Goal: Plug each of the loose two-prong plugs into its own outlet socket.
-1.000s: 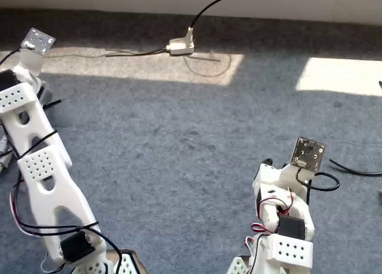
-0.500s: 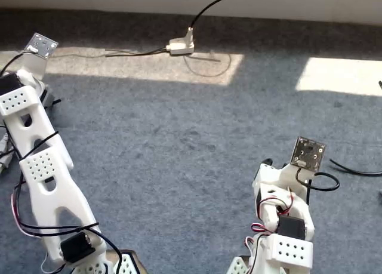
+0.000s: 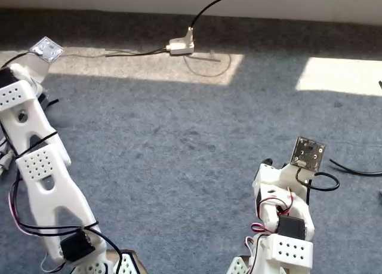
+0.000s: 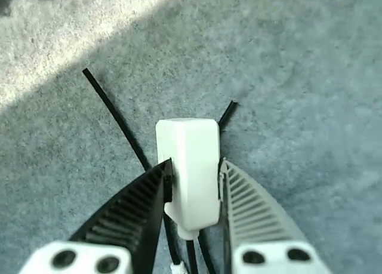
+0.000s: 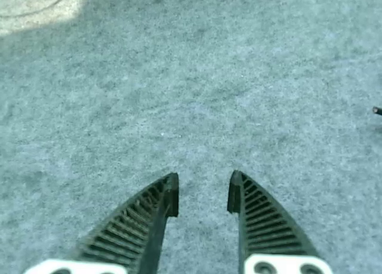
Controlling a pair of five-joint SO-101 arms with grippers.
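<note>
We see the left claw (image 4: 193,165) pinching a white boxy plastic plug (image 4: 186,145) over grey carpet (image 4: 310,59), right claw (image 5: 203,193) spread empty; next, we judge, carry it to its socket.

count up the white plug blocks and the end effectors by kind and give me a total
white plug blocks: 3, held block in the left end effector, far block and left-edge block lying ungripped
end effectors: 2, the left one shut, right end effector open
total: 5
</note>
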